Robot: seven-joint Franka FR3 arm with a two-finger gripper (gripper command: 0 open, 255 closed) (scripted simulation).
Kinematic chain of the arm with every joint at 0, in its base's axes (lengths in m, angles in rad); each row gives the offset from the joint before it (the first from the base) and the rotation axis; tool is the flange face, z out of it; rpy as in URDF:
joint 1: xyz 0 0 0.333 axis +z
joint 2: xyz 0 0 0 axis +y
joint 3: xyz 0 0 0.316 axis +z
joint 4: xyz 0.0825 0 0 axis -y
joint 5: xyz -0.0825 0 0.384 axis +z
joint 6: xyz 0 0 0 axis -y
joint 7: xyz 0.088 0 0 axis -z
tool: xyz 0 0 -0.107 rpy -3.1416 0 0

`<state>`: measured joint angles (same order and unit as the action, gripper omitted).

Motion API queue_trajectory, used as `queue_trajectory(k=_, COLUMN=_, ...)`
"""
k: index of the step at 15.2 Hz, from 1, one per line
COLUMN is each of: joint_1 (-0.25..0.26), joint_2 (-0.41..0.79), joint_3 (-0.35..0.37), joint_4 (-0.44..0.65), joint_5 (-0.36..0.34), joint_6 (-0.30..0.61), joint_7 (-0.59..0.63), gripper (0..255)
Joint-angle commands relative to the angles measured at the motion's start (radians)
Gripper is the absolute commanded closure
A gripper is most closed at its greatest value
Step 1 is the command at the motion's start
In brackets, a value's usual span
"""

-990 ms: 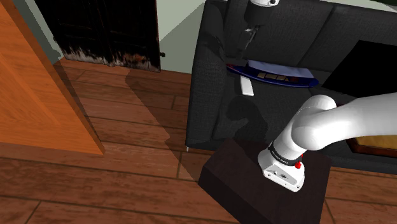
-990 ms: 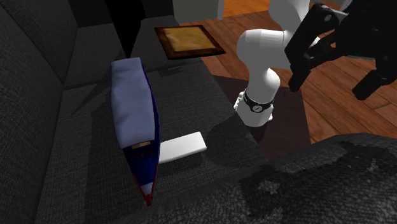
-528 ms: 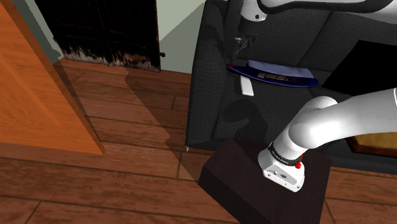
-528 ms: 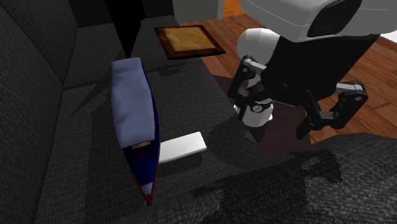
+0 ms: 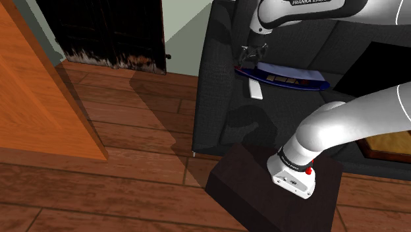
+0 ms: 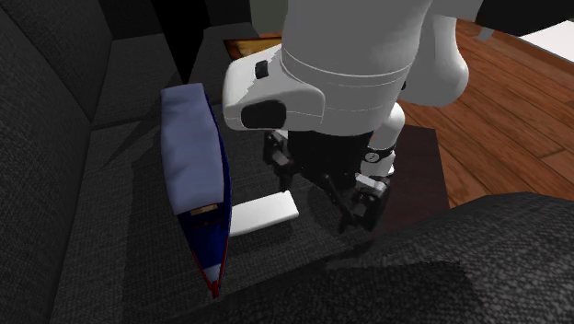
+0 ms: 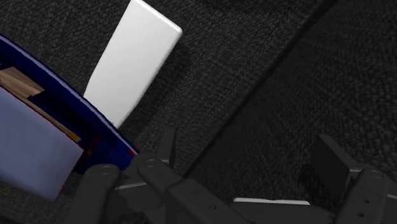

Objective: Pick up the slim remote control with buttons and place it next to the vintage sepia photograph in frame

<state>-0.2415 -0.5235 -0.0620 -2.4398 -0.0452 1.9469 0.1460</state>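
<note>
The remote [image 5: 255,90] is a plain white slim slab lying flat on the dark sofa seat [image 5: 217,112], beside a blue boat-like object [image 5: 283,76]. My gripper [image 5: 249,58] hangs over the seat off to the side of the remote [image 6: 264,214], open, with nothing between the fingers. In the wrist view the remote [image 7: 133,60] lies ahead of my gripper [image 7: 248,159], off to the side of one finger [image 7: 167,145]. The brown framed photograph [image 5: 388,145] lies at the shoulder view's right, partly behind the arm. A corner of the frame [image 6: 241,43] shows past the arm.
The blue object [image 6: 193,156] with a pale cover lies lengthwise on the seat, touching the remote's end. The sofa's armrest [image 6: 478,267] rises in the foreground. A dark stand [image 5: 276,191] sits on a wooden floor [image 5: 132,125]. Orange wooden furniture [image 5: 39,86] stands at the shoulder view's left.
The arm has swung over the sofa and come down, bringing the gripper nearer the remote, still off to its side. The fingers have stayed open. The remote has not moved.
</note>
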Motion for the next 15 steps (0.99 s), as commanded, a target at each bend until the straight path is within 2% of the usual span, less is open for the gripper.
queue_trajectory(k=1, joint_1=-0.033, joint_2=0.034, joint_3=-0.022, joint_4=-0.023, joint_5=-0.006, joint_6=0.054, joint_7=0.033, gripper=0)
queue_trajectory(k=13, joint_1=-0.197, joint_2=0.259, joint_3=-0.152, joint_4=-0.095, joint_5=0.002, joint_6=0.338, joint_7=0.208, gripper=0)
queue_trajectory(k=15, joint_1=-0.196, joint_2=0.277, joint_3=-0.154, joint_4=-0.107, joint_5=0.006, joint_6=0.369, joint_7=0.206, gripper=0)
